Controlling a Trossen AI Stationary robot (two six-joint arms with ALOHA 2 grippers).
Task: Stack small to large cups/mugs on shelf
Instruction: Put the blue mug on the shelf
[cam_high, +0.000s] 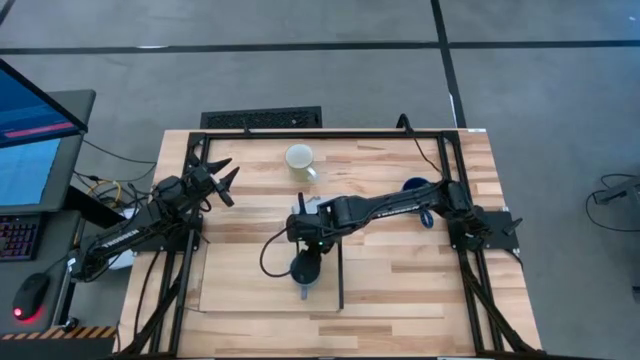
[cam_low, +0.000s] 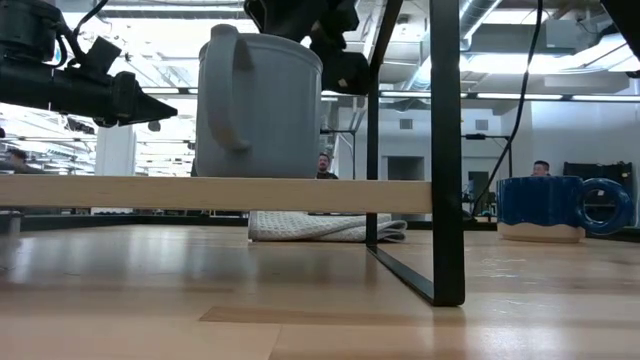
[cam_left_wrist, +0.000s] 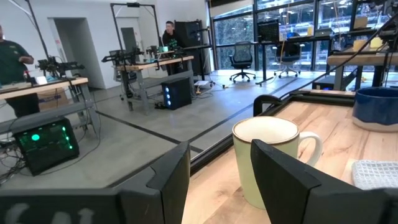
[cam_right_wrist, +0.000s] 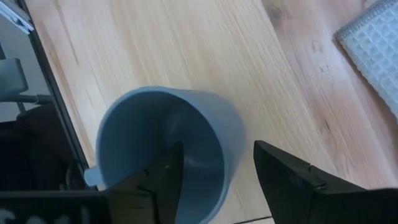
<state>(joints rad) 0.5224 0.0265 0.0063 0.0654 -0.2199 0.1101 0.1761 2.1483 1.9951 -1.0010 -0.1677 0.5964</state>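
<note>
The small slate grey-blue mug (cam_high: 305, 268) stands upright on its base on the pale plywood shelf (cam_high: 240, 285); in the low view (cam_low: 260, 105) its handle faces left. My right gripper (cam_right_wrist: 219, 149) is open just above it, pointing down; one finger stands over the mug's hollow, the other outside its wall (cam_right_wrist: 233, 146). I see no touch. The cream-white mug (cam_high: 300, 158) stands on the tabletop at the far side, the dark navy mug (cam_high: 418, 187) at the right. My left gripper (cam_high: 225, 178) is open and empty at the left, facing the cream mug (cam_left_wrist: 273, 158).
A grey folded cloth (cam_high: 312, 205) lies on the tabletop just beyond the shelf, under my right arm. The shelf's black strip (cam_high: 341, 275) runs along its right edge, and a black post (cam_low: 447, 150) stands there. People show in the room behind.
</note>
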